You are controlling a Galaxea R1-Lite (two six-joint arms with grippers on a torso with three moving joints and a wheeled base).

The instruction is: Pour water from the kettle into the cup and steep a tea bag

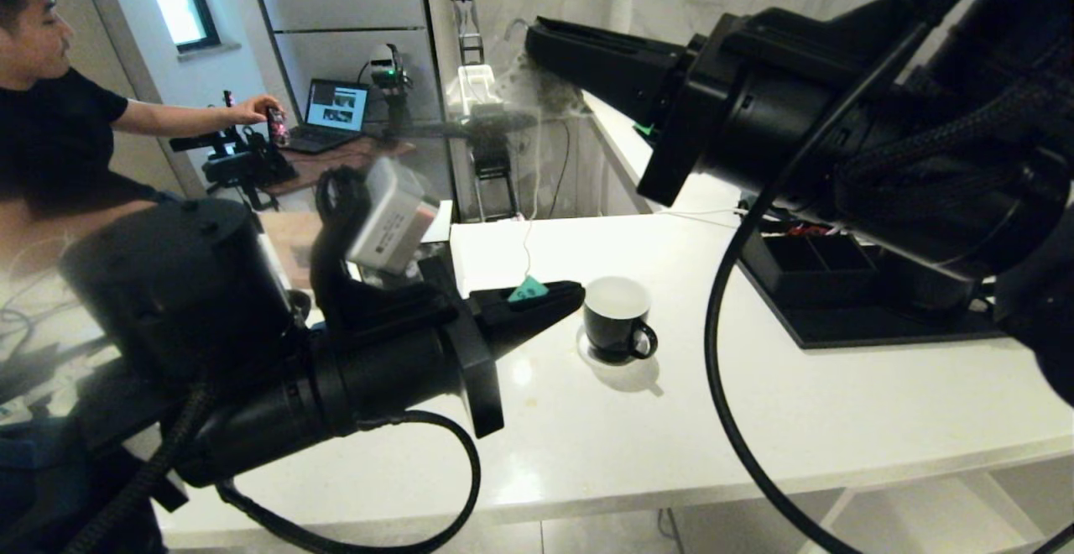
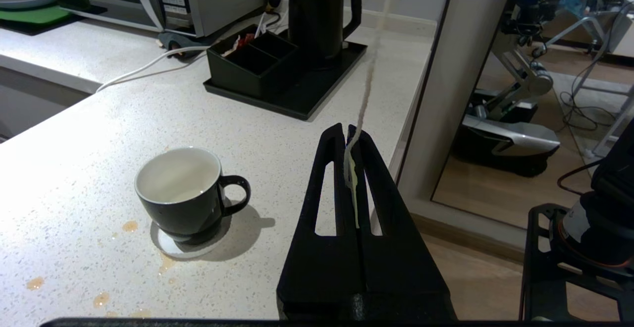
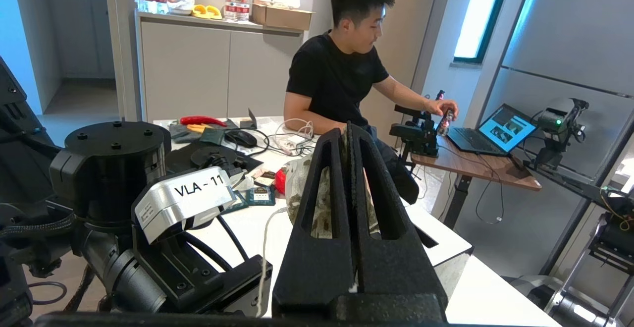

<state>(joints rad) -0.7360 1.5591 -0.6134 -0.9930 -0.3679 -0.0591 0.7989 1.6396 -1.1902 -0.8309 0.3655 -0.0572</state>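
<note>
Left wrist view showed my left gripper [image 2: 352, 131] pinched on the string, the head view my right gripper [image 3: 350, 131] clamped on the tea bag [image 3: 324, 203], raised above the counter: light, soft, tearable, best lowered by its string into the cup [image 2: 181, 193].

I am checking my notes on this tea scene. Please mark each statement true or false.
1. The left gripper is shut on the tea bag's string. True.
2. The cup lies on its side. False: it stands upright on the counter.
3. The kettle stands on the black tray. True.
4. The right gripper is holding the kettle. False: it is shut on the tea bag, held up away from the kettle.
5. The tea bag is inside the cup. False: it hangs in the right gripper, outside the cup.
</note>
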